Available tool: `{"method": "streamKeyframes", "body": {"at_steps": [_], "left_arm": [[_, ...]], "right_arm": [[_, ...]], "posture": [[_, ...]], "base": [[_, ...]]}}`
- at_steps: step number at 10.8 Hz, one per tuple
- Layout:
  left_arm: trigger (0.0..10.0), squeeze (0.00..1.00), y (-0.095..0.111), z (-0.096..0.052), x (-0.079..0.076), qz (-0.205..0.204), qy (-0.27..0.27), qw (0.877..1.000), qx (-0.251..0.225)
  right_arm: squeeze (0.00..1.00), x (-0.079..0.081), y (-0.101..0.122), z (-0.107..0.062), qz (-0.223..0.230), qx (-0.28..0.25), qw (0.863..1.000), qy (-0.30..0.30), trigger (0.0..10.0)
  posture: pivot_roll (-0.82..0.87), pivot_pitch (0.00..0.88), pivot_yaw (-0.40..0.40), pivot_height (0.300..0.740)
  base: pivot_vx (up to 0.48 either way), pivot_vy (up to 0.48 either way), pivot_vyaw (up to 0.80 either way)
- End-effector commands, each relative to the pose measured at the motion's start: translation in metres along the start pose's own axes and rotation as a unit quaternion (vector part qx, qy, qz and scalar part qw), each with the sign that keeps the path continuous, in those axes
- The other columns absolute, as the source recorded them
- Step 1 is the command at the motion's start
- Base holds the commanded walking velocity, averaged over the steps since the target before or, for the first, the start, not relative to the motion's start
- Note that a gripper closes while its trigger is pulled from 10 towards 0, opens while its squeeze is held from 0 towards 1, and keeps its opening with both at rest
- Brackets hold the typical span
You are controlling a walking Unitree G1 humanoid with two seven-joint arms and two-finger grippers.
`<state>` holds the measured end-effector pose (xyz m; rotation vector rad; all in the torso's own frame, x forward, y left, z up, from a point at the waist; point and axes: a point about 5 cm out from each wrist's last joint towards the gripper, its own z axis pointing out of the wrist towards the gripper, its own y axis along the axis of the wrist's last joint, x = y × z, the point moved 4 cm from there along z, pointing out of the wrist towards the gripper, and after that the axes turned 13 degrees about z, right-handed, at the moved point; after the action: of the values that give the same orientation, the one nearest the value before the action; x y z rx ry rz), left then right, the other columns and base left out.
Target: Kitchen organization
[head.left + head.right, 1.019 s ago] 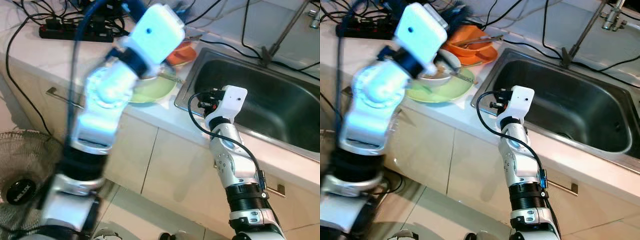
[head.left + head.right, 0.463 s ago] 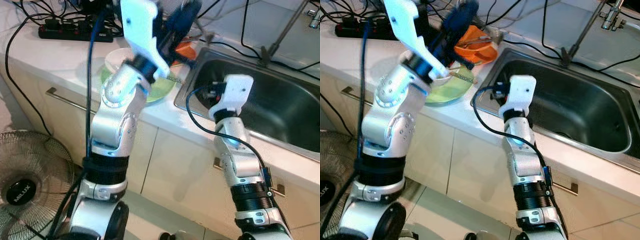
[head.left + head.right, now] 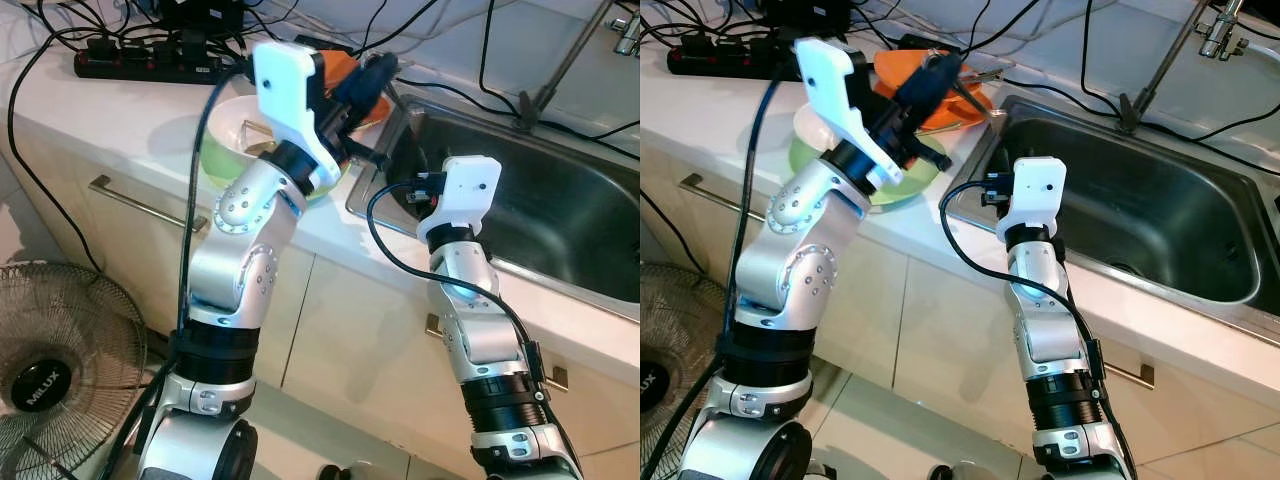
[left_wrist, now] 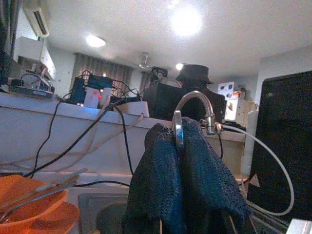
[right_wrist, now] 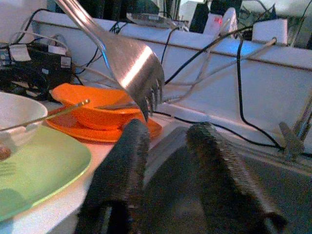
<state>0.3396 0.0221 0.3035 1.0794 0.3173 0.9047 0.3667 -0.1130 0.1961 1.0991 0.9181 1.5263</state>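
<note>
Left arm swung from over plate toward sink since earlier — left gripper pinching fork above its left rim. Right gripper spread, empty, near sink. Step: carry fork; next, hand to right gripper.

White countertop with an inset steel sink above cream cabinet doors with metal bar handles, a black power strip and tangled cables at the back, a floor fan on pale tiles.
</note>
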Motion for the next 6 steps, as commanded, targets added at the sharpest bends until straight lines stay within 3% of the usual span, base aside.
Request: {"method": "streamKeyframes", "body": {"at_steps": [1, 6], "left_arm": [[10.0, 0.0, 0.0, 0.002, -0.011, -0.008, -0.022, 1.0, 0.001], [10.0, 0.0, -0.006, 0.0, -0.018, -0.016, -0.036, 0.999, 0.011]], "right_arm": [[1.0, -0.002, 0.009, -0.001, -0.012, -0.021, 1.0, 0.002, 10.0], [1.0, 0.005, 0.019, -0.003, -0.011, -0.04, 0.999, 0.017, 10.0]], "posture": [[0.0, 0.028, -0.129, 0.74], [-0.01, 0.021, -0.118, 0.74]], "base": [[0.0, 0.0, 0.0], [0.0, 0.0, 0.0]]}}
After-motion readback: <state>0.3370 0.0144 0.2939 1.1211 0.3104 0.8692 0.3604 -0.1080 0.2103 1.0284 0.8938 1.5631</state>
